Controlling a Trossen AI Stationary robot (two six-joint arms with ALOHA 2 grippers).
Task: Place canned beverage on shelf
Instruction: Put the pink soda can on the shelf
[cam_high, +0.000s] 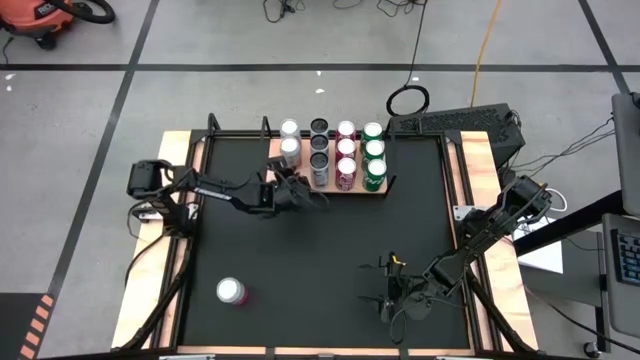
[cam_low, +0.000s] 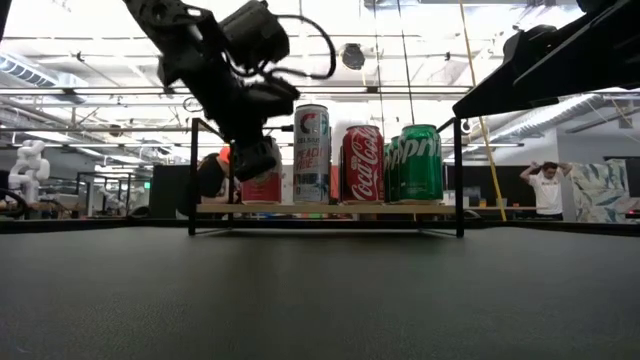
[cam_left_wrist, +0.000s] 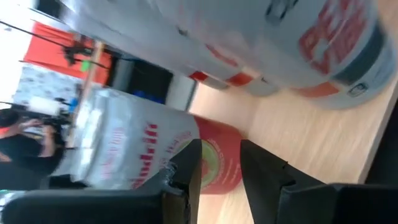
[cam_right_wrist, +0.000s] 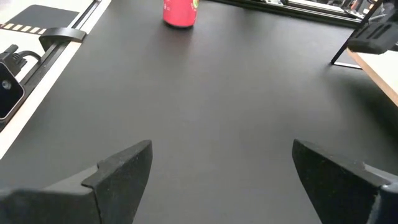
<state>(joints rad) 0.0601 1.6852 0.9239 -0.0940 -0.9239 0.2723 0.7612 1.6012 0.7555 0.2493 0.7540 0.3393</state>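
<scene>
While the left claw, fingers nearly together and pinching nothing, is hanging at the shelf's nine o'clock end, the loose can is waiting at seven o'clock on the counter; next comes reaching for it, probably. The right claw is idling spread at five o'clock.

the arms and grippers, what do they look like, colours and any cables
Both arms are dark, thin jointed links with black cables looped alongside. The left gripper is black with narrow flat fingers. The right gripper has broad wedge-shaped dark fingers and a small yellow mark near it in the high view.
</scene>
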